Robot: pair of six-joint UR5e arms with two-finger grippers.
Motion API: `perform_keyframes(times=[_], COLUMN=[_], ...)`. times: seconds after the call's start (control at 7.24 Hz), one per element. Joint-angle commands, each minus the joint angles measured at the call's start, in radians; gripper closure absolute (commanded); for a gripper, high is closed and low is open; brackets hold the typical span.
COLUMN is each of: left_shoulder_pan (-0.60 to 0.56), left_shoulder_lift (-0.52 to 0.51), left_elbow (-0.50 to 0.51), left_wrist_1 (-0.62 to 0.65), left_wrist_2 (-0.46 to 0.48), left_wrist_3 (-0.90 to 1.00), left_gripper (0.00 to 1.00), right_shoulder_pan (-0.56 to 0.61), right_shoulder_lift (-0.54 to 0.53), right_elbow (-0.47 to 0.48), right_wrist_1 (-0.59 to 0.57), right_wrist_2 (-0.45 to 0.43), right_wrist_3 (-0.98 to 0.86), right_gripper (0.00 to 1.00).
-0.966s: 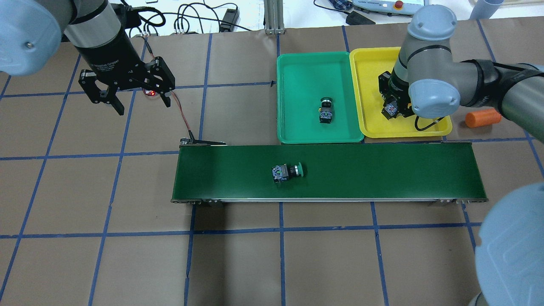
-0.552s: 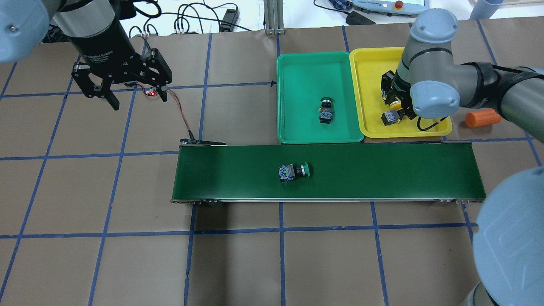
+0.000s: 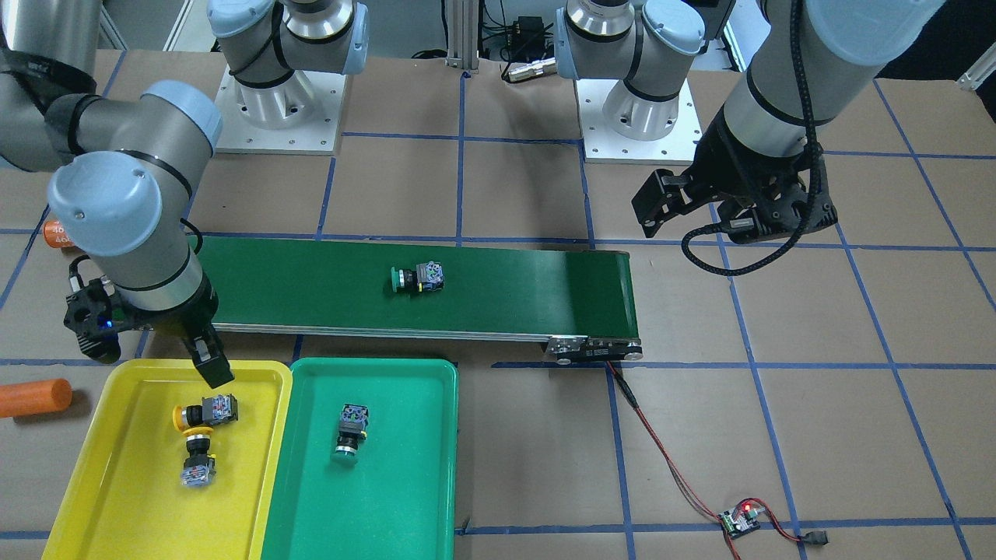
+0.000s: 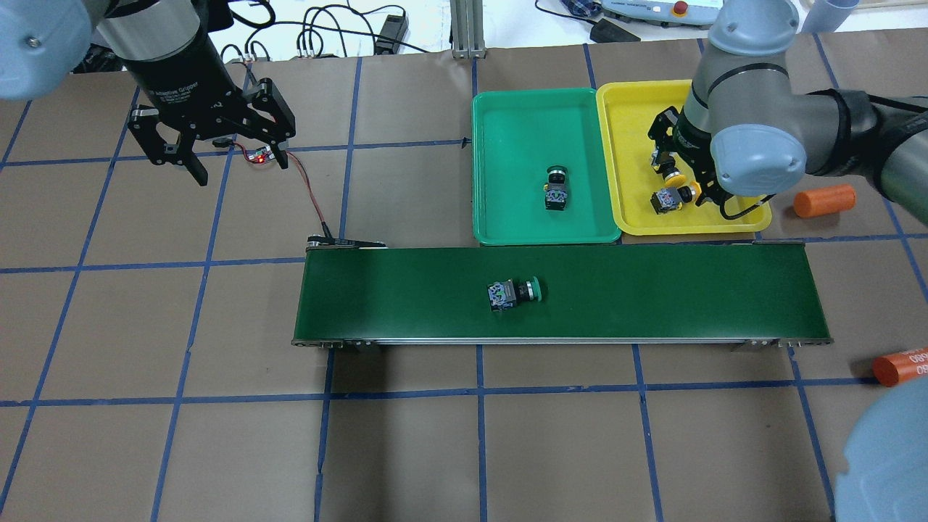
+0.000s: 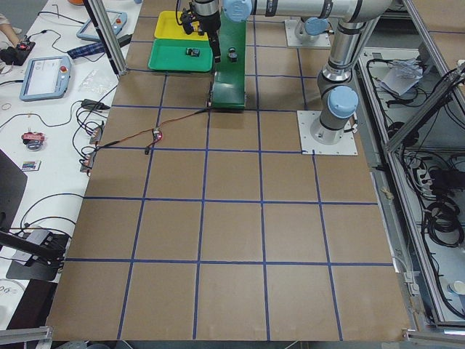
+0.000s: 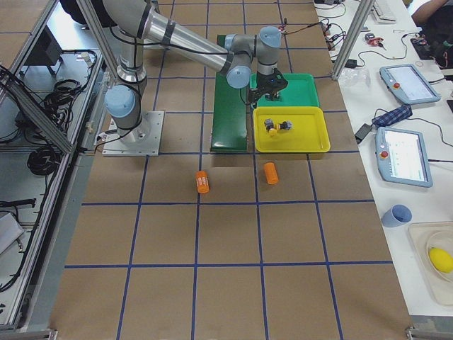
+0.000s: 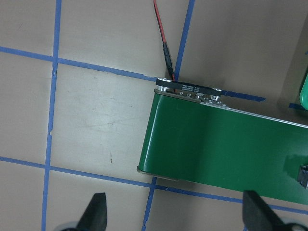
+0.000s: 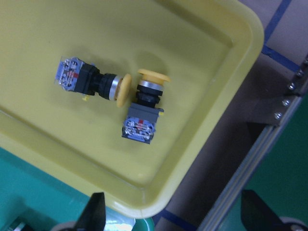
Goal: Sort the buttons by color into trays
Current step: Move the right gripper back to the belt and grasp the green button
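Observation:
Two yellow buttons (image 4: 670,197) (image 8: 91,82) (image 8: 144,110) lie touching in the yellow tray (image 4: 631,94) (image 3: 117,482). One green button (image 4: 556,188) (image 3: 350,432) lies in the green tray (image 4: 522,130) (image 3: 389,482). Another green button (image 4: 515,293) (image 3: 418,278) lies on its side on the conveyor belt (image 4: 652,290). My right gripper (image 3: 156,362) (image 8: 178,216) hangs open and empty over the yellow tray's near edge, above the yellow buttons. My left gripper (image 4: 239,163) (image 3: 731,222) (image 7: 175,216) is open and empty, off the belt's left end.
Two orange cylinders (image 4: 823,201) (image 4: 902,366) lie on the table to the right of the yellow tray and the belt. A small circuit board (image 4: 257,156) with a red wire running to the belt's end sits under my left gripper.
The green button rode rightward along the belt. My right gripper let go of a yellow button in the yellow tray and lifted off it. My left gripper stayed off the belt.

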Motion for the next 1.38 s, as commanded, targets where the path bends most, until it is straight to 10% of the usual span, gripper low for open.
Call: perform_keyframes(times=[0.0,1.24], left_shoulder_pan=[0.001,0.003], left_shoulder_lift=[-0.005,-0.010], left_elbow=[0.007,0.022], left_wrist_1=[0.001,0.000], left_wrist_2=[0.005,0.011], left_wrist_3=[0.000,0.001], left_gripper=[0.00,0.00], right_shoulder_pan=[0.125,0.245], right_shoulder_lift=[-0.070,-0.066], right_elbow=[0.023,0.146], right_wrist_1=[0.076,0.072], right_wrist_2=[0.003,0.147], right_wrist_3=[0.176,0.459], right_gripper=[0.00,0.00])
